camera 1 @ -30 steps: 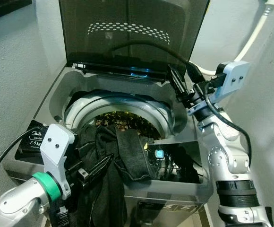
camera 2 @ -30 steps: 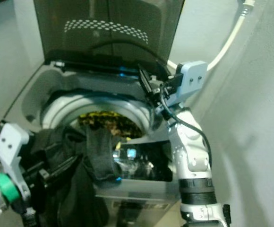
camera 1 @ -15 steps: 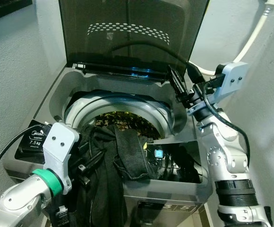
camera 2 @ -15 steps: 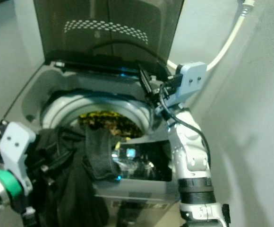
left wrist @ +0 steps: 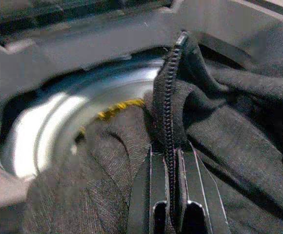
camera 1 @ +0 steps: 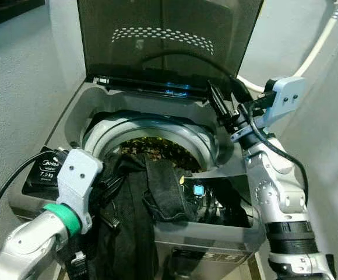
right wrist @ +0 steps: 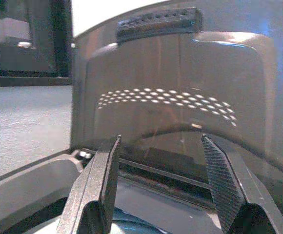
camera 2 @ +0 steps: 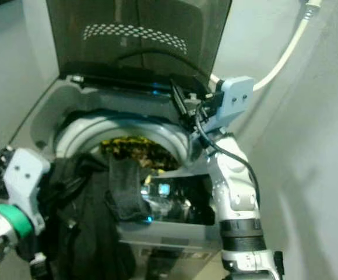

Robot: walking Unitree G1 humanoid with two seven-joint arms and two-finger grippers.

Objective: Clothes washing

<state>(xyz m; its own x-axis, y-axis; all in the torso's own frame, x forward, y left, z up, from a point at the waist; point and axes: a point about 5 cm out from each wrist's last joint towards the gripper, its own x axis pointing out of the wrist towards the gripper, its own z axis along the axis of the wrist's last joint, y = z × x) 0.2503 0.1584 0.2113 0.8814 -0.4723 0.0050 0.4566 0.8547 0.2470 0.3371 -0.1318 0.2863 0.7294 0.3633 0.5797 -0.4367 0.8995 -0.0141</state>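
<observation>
Left eye view: a top-loading washing machine (camera 1: 70, 125) stands with its smoked lid (camera 1: 169, 41) raised upright at 12 o'clock. A dark garment (camera 1: 137, 216) hangs over the front rim of the drum (camera 1: 151, 131) at about 7 o'clock, half inside and half trailing down the machine's front. Yellow-patterned laundry (camera 1: 157, 149) lies deeper in the drum. The left gripper (camera 1: 108, 195) sits at 8 o'clock against the dark garment. The right gripper (camera 1: 215, 102) is raised at 2 o'clock, above the machine's rear right corner, just before the lid. A pale hose (camera 1: 317, 44) runs along the wall at 1 o'clock.

Right eye view: the same layout; a lit control panel (camera 2: 163, 189) glows at the machine's front right, beside the garment.

Left wrist view: the left gripper's fingers (left wrist: 153, 195) are closed on a ridged seam of the dark garment, which stands up between them; the drum's bright rim curves beyond.

Right wrist view: the right gripper's fingers (right wrist: 100, 187) are spread wide apart, holding nothing, facing the lid's dotted pattern.
</observation>
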